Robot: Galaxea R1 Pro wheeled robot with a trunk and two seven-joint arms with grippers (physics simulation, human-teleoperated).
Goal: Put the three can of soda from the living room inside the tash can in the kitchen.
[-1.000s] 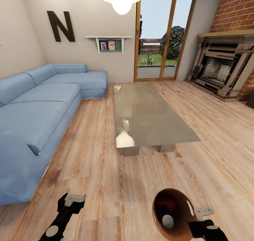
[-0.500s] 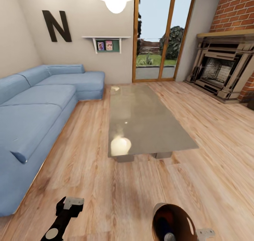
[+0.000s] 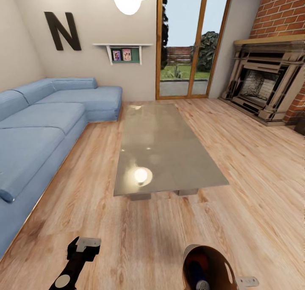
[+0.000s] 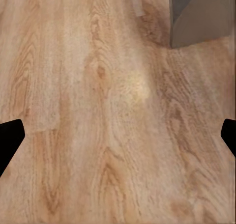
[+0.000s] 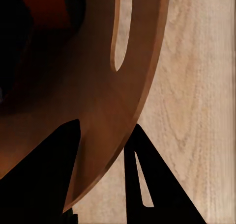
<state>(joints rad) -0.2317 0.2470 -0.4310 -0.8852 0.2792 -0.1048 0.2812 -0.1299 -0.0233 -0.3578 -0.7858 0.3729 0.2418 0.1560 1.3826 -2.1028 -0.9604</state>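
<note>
**Copper-brown bin held at its rim by the right gripper in the living room**

The right gripper [image 5: 101, 172] is seen in the right wrist view closed on the thin rim of the round tapered copper-brown trash can [image 5: 98, 101], one dark finger inside the wall and one outside. In the head view the trash can [image 3: 220, 268] is found at the lower right, tilted so that its mouth faces the camera. Inside it a dark blue soda can with a silvery top [image 3: 199, 277] is made out, and an orange-red shape beside it is noted; the number of cans inside cannot be told.

The left gripper [image 4: 118, 135] is observed with its fingers spread wide and nothing between them, only the light wood-plank floor [image 4: 98, 111] below. In the head view the left gripper [image 3: 83, 245] is seen low at the left, above the floor and well apart from the trash can.

Ahead, a long glass-topped coffee table [image 3: 165, 146] is recorded, its surface reflecting a lamp. A long blue corner sofa [image 3: 46, 124] stands to the left of it. Wood-framed glass doors [image 3: 190, 44] are set in the far wall, and a fireplace in a brick column [image 3: 264, 84] is noted at the right.
</note>
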